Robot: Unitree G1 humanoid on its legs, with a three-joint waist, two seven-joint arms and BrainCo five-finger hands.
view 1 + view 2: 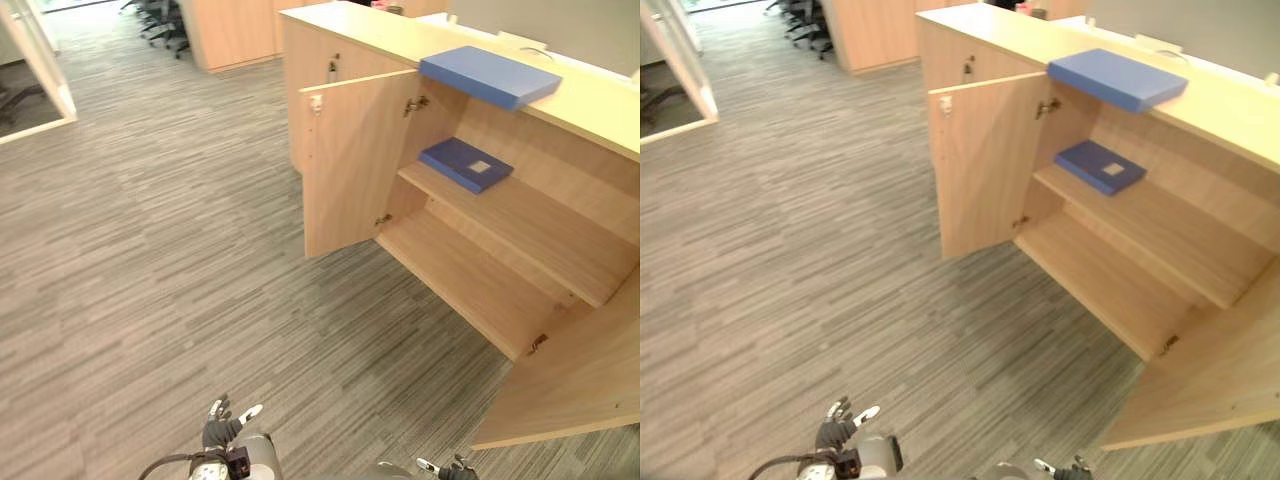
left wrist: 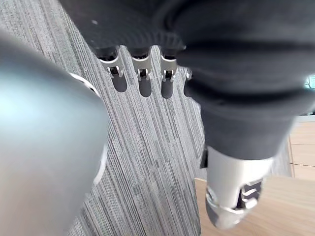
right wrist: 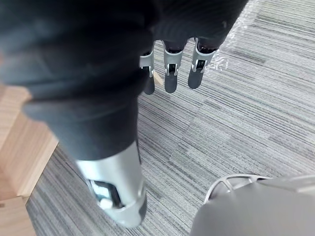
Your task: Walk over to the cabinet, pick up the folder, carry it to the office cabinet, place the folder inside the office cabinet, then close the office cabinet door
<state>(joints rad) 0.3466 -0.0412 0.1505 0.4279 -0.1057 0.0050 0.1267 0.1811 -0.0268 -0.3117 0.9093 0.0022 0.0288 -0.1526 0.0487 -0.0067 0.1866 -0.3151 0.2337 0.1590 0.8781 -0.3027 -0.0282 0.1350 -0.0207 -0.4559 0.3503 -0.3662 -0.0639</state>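
Folder (image 1: 490, 75): flat blue slab with square corners and a smooth matte cover. It lies on the bench (image 1: 600, 108) topping the cabinet (image 1: 560, 170), and 1 corner seems to jut past the front edge.
2nd folder (image 1: 466, 163): darker, thinner, with a pale label, on the cabinet's upper shelf (image 1: 545, 228).
Cabinet: pale wood laminate, hard and slick, with 2 doors swung wide, the left door (image 1: 345, 165) and the right door (image 1: 570, 385).
Carpet (image 1: 150, 250): grey striped low pile, in front of the cabinet.
Left hand (image 2: 144, 86): fingers straight, empty, well short of the cabinet.
Right hand (image 3: 170, 78): fingers straight, empty, near the right door.
Risk: the slick cover could slip from the fingers, or a nudge could tip the folder off the edge. An arm could clip the right door. The 2nd folder could be taken by mistake.
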